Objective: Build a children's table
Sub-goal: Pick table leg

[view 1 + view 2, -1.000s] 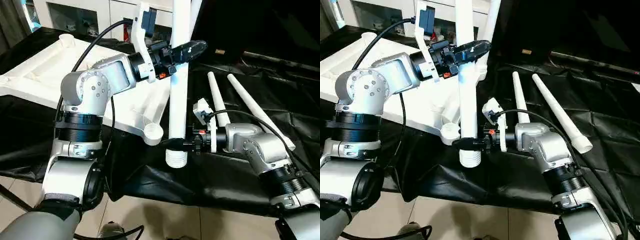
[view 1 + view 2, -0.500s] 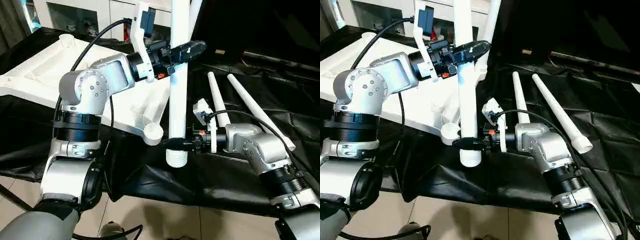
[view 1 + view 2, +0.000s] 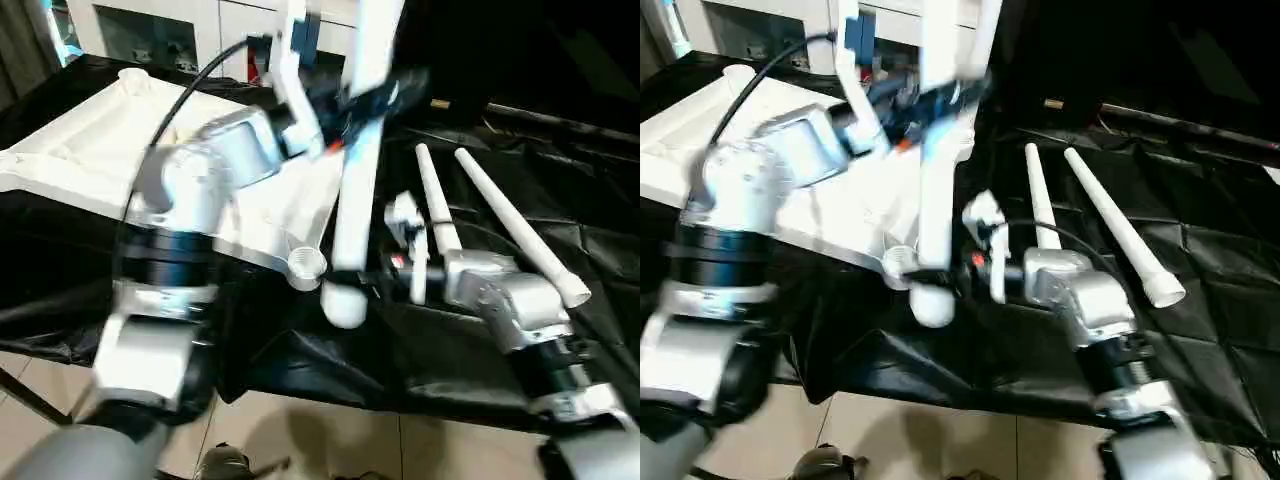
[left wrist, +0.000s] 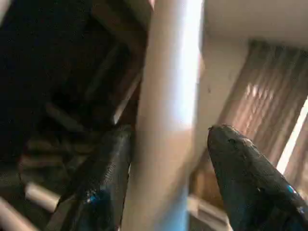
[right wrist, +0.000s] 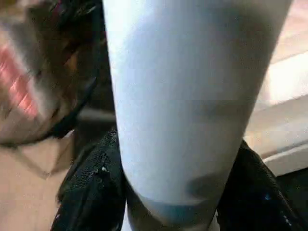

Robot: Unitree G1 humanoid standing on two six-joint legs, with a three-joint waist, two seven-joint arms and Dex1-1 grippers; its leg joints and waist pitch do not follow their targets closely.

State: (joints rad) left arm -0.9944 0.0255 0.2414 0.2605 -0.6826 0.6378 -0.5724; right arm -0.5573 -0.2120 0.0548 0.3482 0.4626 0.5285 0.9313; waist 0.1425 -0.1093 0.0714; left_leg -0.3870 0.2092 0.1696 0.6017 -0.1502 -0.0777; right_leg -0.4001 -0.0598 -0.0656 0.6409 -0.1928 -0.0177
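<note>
held leg (image 3: 352,190): upright, slightly tilted, just right of tabletop's near corner socket (image 3: 306,265) | left gripper (image 4: 166,144): fingers astride its upper part | right gripper (image 5: 168,192): clamped near its lower end | two spare legs (image 3: 500,220): lying right | writing: none legible

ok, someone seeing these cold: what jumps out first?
The white leg held near upright between both arms: left end effector on its upper part, right end effector near its lower end, just beside the tabletop's corner socket. Next, two spare legs on the black sheet.
</note>
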